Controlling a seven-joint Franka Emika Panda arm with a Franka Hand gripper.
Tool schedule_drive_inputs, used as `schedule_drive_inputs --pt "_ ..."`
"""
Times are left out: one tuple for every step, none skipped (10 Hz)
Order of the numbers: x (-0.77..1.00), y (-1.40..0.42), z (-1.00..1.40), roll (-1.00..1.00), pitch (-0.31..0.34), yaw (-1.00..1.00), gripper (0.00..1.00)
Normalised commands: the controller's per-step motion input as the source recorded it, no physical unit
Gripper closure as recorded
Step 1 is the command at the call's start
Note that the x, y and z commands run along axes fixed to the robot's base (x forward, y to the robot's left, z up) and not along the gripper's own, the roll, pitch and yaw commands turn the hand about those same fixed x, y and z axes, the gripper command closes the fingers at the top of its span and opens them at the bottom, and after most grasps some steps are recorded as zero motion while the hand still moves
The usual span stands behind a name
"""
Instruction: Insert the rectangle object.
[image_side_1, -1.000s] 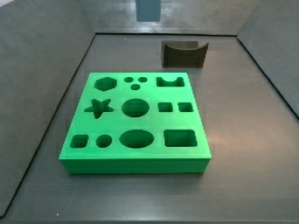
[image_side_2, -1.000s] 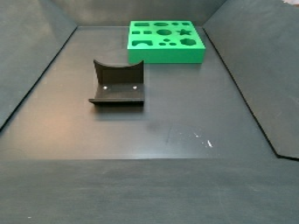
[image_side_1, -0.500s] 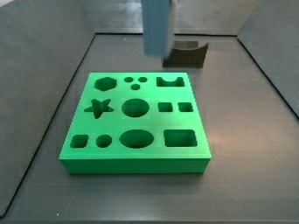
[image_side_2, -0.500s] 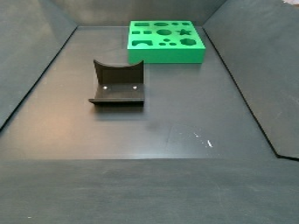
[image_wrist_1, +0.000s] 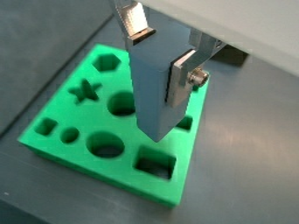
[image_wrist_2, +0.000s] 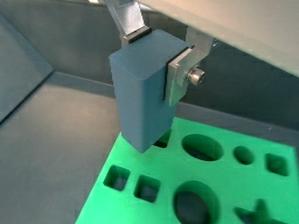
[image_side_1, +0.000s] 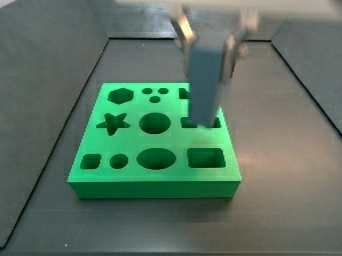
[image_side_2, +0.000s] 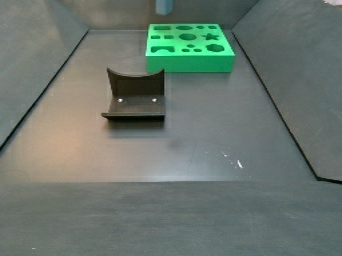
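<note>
My gripper (image_side_1: 207, 45) is shut on the slate blue-grey rectangle object (image_side_1: 203, 85) and holds it upright over the right side of the green board (image_side_1: 134, 150). Its lower end hangs by the small square holes, behind the board's rectangular hole (image_side_1: 205, 157). Both wrist views show the rectangle object (image_wrist_1: 158, 92) (image_wrist_2: 142, 101) clamped between the silver fingers (image_wrist_1: 184, 77) (image_wrist_2: 179, 77), above the green board (image_wrist_1: 70, 114) (image_wrist_2: 163, 188). The rectangular hole (image_wrist_1: 156, 162) lies just beyond the slab's end. Only the lower end of the rectangle object shows in the side view with the board (image_side_2: 190, 47) at the back.
The fixture (image_side_2: 134, 95), a dark bracket with a curved top, stands on the dark floor away from the board. Grey walls enclose the floor on the sides. The board has star, hexagon, round and square holes.
The gripper with the rectangle object has come from the back of the bin forward and down, and now stands over the right side of the green board.
</note>
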Motion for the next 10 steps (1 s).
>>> schedule_drive_inputs --pt "0.05 -0.34 -0.41 0.06 0.029 -0.82 1.0" --pt "0.0 -0.28 -0.32 0.05 0.007 -0.94 1.0" --pt "0.0 -0.21 -0.23 0.05 0.0 -0.97 1.0" --pt "0.0 -0.11 -0.17 0.05 0.0 -1.0 1.0" --pt "0.0 -0.02 -0.13 0.06 0.0 -1.0 1.0" --pt "0.0 -0.01 -0.13 0.06 0.0 -1.0 1.0" --pt "0.0 0.0 -0.13 0.06 0.0 -1.0 1.0" --pt "0.0 -0.01 -0.1 0.04 0.0 -1.0 1.0" --pt "0.0 -0.01 -0.1 0.04 0.0 -1.0 1.0" --pt "0.0 -0.01 -0.1 0.04 0.0 -1.0 1.0"
